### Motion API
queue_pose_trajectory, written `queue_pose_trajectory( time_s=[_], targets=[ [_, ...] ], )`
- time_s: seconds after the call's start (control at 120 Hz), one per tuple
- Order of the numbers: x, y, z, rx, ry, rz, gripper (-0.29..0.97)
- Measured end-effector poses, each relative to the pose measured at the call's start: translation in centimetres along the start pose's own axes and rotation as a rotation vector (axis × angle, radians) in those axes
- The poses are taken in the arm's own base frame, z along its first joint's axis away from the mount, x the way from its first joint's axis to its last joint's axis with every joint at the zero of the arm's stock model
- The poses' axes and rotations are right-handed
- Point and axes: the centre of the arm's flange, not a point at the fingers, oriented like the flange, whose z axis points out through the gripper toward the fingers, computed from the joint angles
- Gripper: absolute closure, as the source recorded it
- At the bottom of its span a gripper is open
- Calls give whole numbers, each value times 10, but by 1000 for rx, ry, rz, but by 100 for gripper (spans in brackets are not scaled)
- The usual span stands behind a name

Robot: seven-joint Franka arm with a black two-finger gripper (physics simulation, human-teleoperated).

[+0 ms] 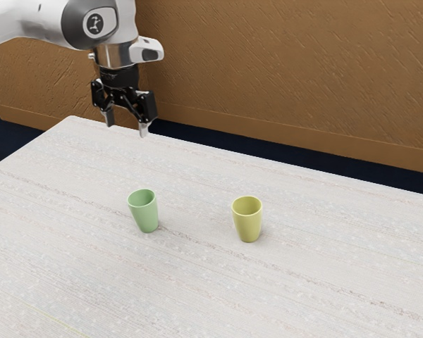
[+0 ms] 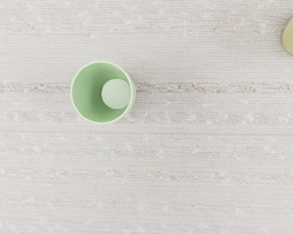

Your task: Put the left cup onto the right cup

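Pale-green tapered cup (image 1: 143, 210) stands ungrasped, yellow tapered cup (image 1: 247, 218) at its 3 o'clock; black gripper (image 1: 126, 125) at 12 o'clock, spread, empty: all steps left.

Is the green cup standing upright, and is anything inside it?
Upright and empty. The green cup stands on its base, mouth up; the wrist view looks into it down to its bare bottom.

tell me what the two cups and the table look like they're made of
Green cup: probably matte plastic, possibly unglazed ceramic; smooth, even colour, soft shading, no sharp glare.
Yellow cup: same look, with a uniform smooth surface and no shine.
Table: pale woven fabric or a cloth-like covering, judging by the fine weave and nubby stripes; matte, no reflections.
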Motion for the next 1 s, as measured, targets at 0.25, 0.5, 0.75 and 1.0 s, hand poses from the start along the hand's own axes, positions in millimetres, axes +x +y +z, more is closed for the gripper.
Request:
queue_pose_trajectory(
  time_s=[0.25,0.5,0.75,1.0],
  targets=[
    [0,-2,1,0,-1,-5,0],
    [1,-5,14,-4,-9,-10,0],
    [7,-6,46,-17,-24,-16,0],
    [17,-11,70,-38,-21,-32,0]
  ],
)
